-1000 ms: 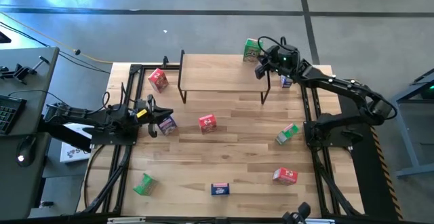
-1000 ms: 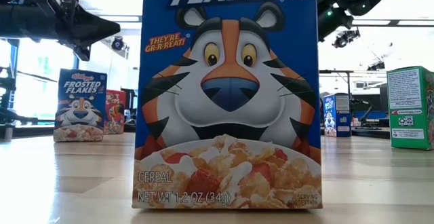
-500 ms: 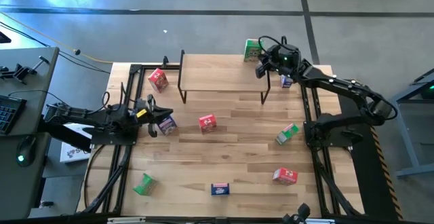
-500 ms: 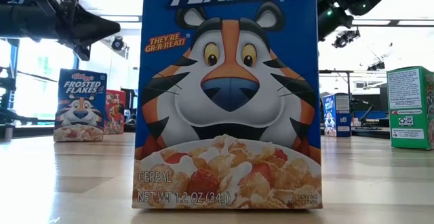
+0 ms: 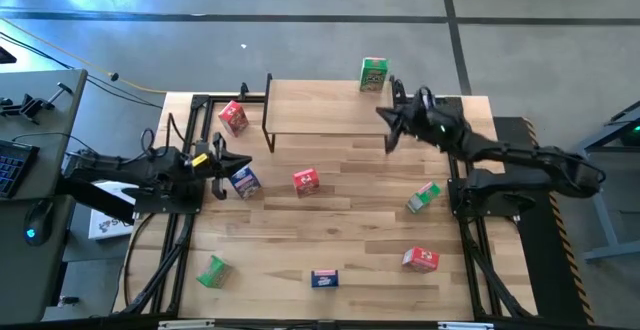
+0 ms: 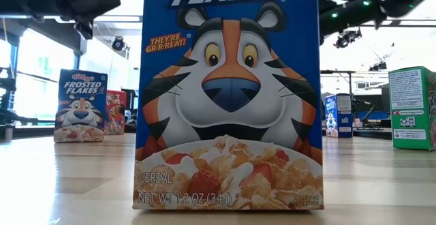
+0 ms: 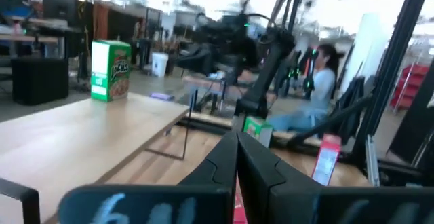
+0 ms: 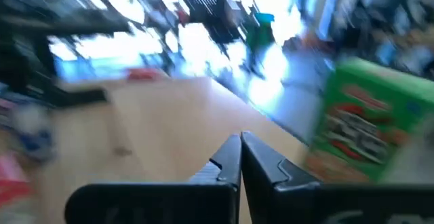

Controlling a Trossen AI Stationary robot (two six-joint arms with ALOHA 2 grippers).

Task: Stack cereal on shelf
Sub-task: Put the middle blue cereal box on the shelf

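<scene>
The surface [image 5: 330, 220] is pale slatted wood. At its far edge stands the shelf [image 5: 320, 105], a flat light board on thin black wire legs. One green box [image 5: 373, 73], printed cardboard, stands upright on the shelf's far right corner.

The other small boxes lie scattered on the slats:
- a red box [image 5: 233, 117] just left of the shelf
- a blue box [image 5: 243, 180] beside the left hand [image 5: 222, 160]
- a red one [image 5: 306, 179] at mid-surface
- a green one [image 5: 424, 196] tilted at the right
- a red one [image 5: 420, 259], a blue one [image 5: 324, 278] and a green one [image 5: 212, 270] along the near edge

The left hand's dark fingers are pressed together on nothing. The right hand [image 5: 386, 116] hovers by the shelf's right end, also closed and apparently empty, though its wrist view is blurred.
</scene>
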